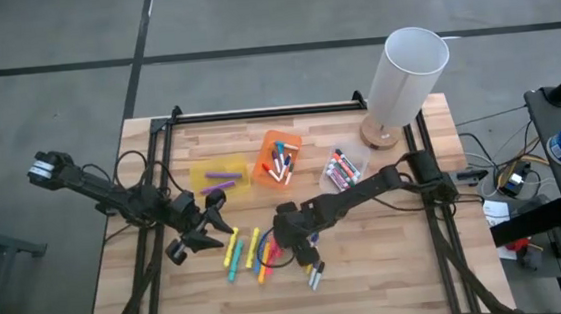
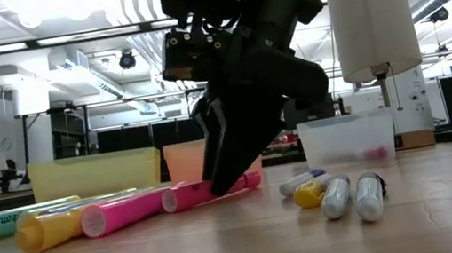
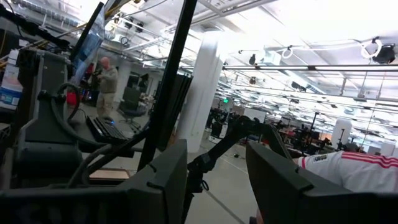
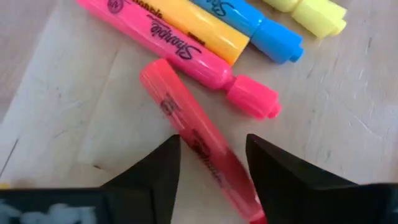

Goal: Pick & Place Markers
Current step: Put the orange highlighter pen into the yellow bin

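Right pincer stands apart, straddling the pink marker on the table.

In the high view, bare table lies open at lower right and along the bottom edge. The middle is crowded: loose markers lie just beside the right gripper, whose fingers straddle a red marker. Three bins block the upper centre, and a lamp fills the upper right.
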You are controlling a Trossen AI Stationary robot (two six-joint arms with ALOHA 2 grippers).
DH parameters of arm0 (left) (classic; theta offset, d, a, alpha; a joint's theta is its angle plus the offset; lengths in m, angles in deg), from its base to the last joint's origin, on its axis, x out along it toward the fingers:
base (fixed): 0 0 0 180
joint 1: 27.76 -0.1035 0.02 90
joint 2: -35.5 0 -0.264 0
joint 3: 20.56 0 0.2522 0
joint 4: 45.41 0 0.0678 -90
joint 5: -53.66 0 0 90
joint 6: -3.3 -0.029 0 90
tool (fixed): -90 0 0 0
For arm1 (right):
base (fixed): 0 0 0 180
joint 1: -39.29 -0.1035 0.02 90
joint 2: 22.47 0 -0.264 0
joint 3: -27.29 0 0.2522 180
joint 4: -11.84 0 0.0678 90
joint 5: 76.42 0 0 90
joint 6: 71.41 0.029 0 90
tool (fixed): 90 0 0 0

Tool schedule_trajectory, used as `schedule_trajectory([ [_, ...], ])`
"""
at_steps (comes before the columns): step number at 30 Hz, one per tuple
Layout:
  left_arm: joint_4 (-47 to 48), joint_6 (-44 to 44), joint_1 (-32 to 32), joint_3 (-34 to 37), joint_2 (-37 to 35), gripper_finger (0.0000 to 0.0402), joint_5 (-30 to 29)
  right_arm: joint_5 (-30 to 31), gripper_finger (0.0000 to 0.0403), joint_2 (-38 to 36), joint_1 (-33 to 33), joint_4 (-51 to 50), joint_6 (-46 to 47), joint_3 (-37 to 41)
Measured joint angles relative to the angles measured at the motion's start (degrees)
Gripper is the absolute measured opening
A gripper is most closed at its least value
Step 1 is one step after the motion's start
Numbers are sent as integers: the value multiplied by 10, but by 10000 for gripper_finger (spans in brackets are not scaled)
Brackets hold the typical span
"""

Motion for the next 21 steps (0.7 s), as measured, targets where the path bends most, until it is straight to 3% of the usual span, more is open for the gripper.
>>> schedule_trajectory([
  [11,0,-2,0,5,0,158,-2,2,46,-1,5,1,14,0],
  [21,0,-44,0,7,0,158,-6,17,43,-3,5,-76,27,-70],
])
